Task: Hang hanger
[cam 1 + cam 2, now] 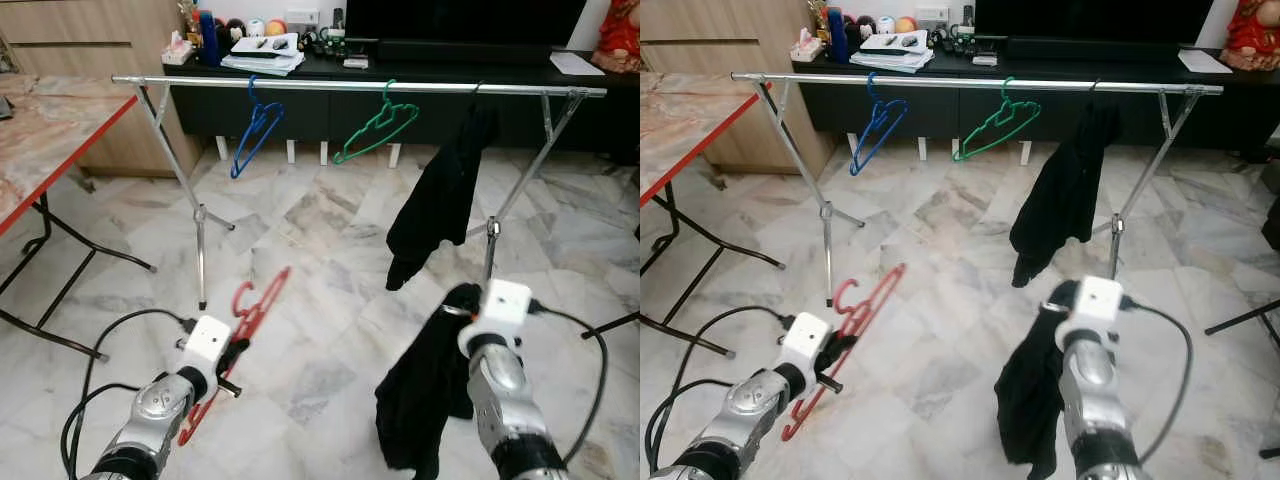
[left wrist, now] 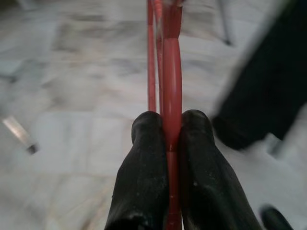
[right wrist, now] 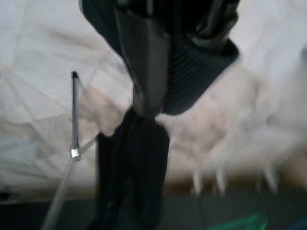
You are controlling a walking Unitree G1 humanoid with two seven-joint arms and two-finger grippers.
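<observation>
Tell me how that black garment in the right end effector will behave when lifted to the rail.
Likely floppy: the black garment droops in loose folds below the right end effector. Probably light, sagging like thin fabric. It may swing and brush the rail.

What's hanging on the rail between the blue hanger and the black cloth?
A green hanger hangs between the blue hanger and black cloth, seen in both eye views.

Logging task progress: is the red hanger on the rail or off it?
Off. The red hanger is clamped in the left gripper, low over the floor, below the rail.
</observation>
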